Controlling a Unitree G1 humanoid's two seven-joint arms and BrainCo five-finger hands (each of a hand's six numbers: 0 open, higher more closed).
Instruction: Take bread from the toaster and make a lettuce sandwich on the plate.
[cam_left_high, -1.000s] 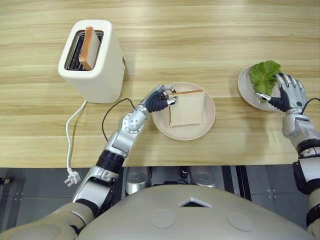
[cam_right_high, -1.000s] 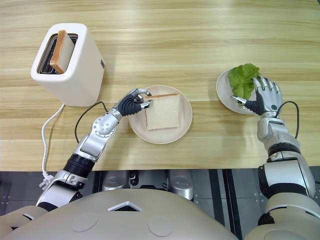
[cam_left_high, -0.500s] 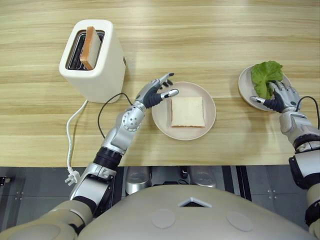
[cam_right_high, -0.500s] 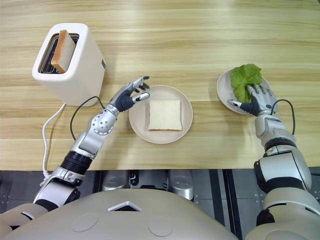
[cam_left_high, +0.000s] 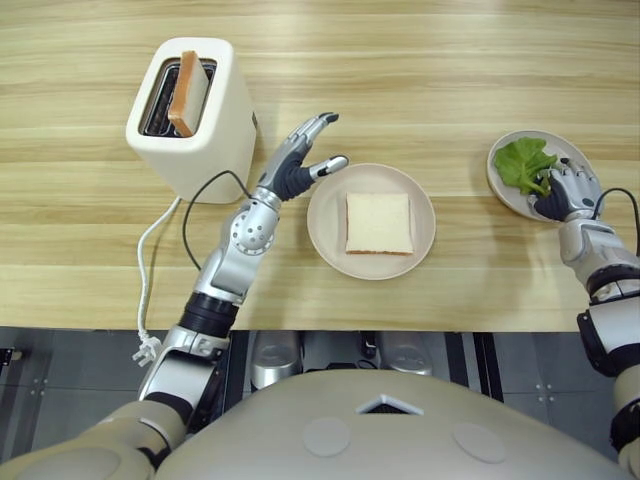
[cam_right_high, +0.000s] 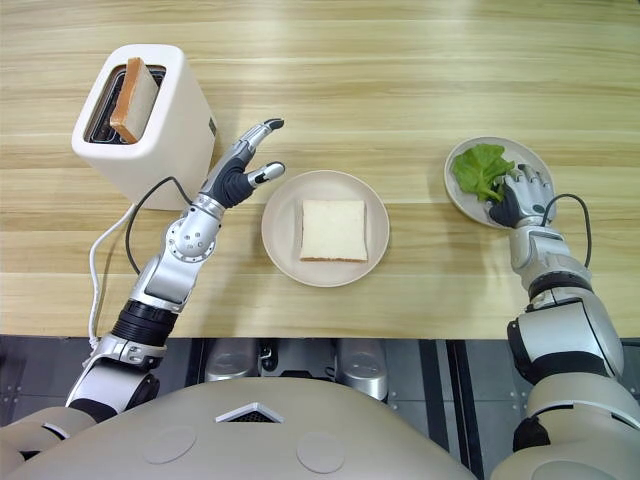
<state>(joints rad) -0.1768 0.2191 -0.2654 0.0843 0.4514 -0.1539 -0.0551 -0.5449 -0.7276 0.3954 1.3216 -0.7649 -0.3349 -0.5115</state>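
Note:
A cream toaster (cam_left_high: 190, 125) stands at the back left with one slice of toast (cam_left_high: 187, 78) sticking up from a slot. One white bread slice (cam_left_high: 379, 222) lies flat on the beige plate (cam_left_high: 325, 215) in the middle. My left hand (cam_left_high: 298, 165) is raised between toaster and plate, fingers spread open and holding nothing. A green lettuce leaf (cam_left_high: 523, 165) rests on a small plate (cam_left_high: 500, 185) at the right. My right hand (cam_left_high: 563, 192) sits on that small plate with its fingers curled onto the leaf's right edge.
My left hand's black cord (cam_left_high: 200, 200) loops on the table under my left forearm, and the toaster's white cable (cam_left_high: 148, 290) runs off the front edge to a hanging plug (cam_left_high: 143, 352). Bare wooden tabletop (cam_left_high: 420, 70) stretches behind both plates.
My left hand let go of the bread slice, which now lies flat on the plate, and rose back toward the toaster with fingers spread. My right hand closed down onto the lettuce.

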